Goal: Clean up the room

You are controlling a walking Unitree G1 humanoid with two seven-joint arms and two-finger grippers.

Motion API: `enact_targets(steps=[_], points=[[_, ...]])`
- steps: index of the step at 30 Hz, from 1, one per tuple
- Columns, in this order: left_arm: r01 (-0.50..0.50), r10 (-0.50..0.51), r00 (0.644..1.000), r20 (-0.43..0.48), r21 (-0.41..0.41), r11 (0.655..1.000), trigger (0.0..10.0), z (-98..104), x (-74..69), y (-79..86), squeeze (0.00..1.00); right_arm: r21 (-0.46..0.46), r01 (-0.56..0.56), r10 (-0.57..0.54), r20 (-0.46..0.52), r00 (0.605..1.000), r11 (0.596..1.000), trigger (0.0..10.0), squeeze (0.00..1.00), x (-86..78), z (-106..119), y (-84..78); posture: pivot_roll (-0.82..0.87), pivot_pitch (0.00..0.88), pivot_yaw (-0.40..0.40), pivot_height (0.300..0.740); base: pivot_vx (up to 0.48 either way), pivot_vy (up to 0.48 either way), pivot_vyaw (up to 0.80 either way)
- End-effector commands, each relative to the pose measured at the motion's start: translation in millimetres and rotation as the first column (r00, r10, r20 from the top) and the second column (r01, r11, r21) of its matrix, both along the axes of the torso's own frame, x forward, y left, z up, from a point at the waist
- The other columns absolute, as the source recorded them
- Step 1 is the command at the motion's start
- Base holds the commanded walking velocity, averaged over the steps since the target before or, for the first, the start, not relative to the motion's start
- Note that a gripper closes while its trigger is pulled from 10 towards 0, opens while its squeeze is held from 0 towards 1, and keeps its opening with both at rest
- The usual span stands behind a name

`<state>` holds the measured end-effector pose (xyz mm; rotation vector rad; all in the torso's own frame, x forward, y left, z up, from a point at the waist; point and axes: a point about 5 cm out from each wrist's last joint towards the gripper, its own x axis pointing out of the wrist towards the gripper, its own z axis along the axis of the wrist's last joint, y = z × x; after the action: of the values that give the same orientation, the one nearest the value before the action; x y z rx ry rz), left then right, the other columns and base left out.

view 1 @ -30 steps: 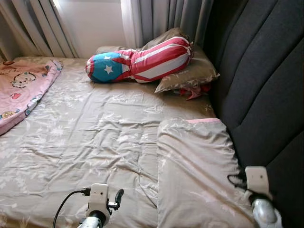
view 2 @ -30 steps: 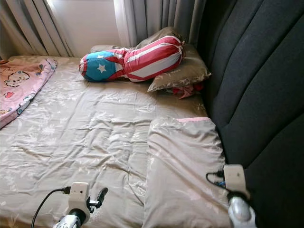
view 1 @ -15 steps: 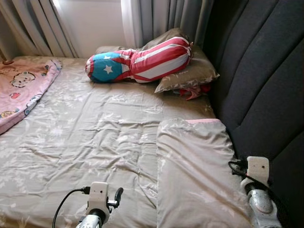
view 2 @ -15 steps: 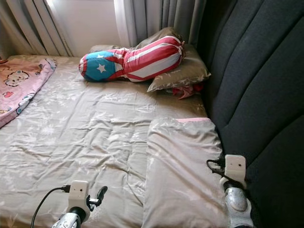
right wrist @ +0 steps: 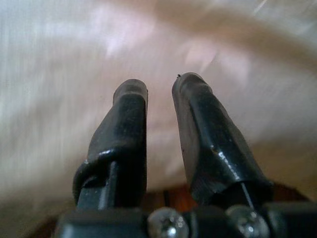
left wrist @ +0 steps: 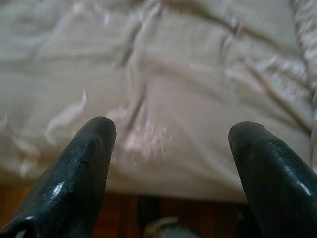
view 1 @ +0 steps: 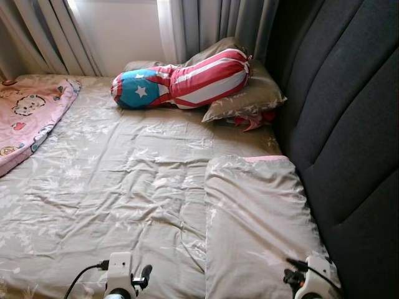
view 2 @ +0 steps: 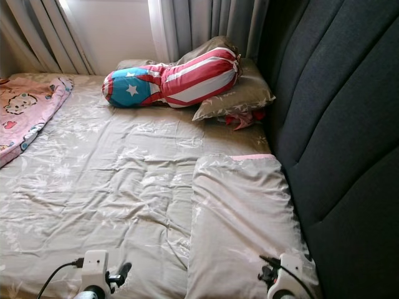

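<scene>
Left wrist view, left gripper (left wrist: 171, 131) jaws wide, empty, over bedsheet (view 1: 124, 180), right gripper (right wrist: 159, 89) jaws seemingly near-closed, empty.

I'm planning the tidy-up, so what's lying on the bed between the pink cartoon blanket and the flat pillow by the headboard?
Nothing but wrinkled beige sheet lies between the pink blanket and the flat pillow, as both eye views show.
</scene>
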<state>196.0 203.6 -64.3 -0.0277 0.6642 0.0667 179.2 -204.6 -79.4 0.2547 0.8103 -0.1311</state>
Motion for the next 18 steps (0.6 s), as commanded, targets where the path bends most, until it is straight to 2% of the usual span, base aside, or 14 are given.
enact_targets(steps=[1, 5, 13, 14, 18], points=[[-0.028, 0.028, 0.998, -0.054, 0.000, 1.000, 10.0, -5, -6.4, 4.0, 0.00, 0.004, 0.000, 0.000, -0.043, 0.999, 1.000, 10.0, 0.00, -6.6, -4, 2.3, 0.00, 0.000, -0.036, 0.740, 0.000, 0.000, 0.00], [-0.039, 0.040, 0.996, -0.083, 0.008, 0.999, 10.0, -7, -7.7, 5.0, 0.00, 0.008, 0.008, -0.008, -0.052, 0.999, 1.000, 10.0, 0.00, -8.0, -6, 6.0, 0.01, 0.000, -0.032, 0.740, 0.000, 0.000, 0.00], [-0.033, 0.035, 0.991, -0.132, 0.016, 0.999, 10.0, -12, -12.0, 1.6, 0.00, -0.039, -0.092, 0.090, -0.064, 0.994, 0.995, 10.0, 0.00, -6.7, -7, 16.7, -0.01, 0.000, -0.024, 0.740, 0.000, 0.000, 0.00], [-0.029, 0.031, 0.990, -0.138, 0.016, 0.999, 10.0, -12, -12.9, 0.1, 0.00, -0.047, -0.109, 0.105, -0.076, 0.992, 0.993, 10.0, 1.00, -9.0, -8, 17.1, -0.01, 0.000, -0.026, 0.740, 0.000, 0.000, 0.00], [-0.013, 0.016, 0.988, -0.155, 0.024, 1.000, 10.0, -15, -16.3, -2.6, 0.00, -0.074, -0.100, 0.092, -0.097, 0.991, 0.992, 10.0, 1.00, -14.9, -10, 13.0, 0.00, 0.000, -0.032, 0.740, 0.000, 0.000, 0.00]])
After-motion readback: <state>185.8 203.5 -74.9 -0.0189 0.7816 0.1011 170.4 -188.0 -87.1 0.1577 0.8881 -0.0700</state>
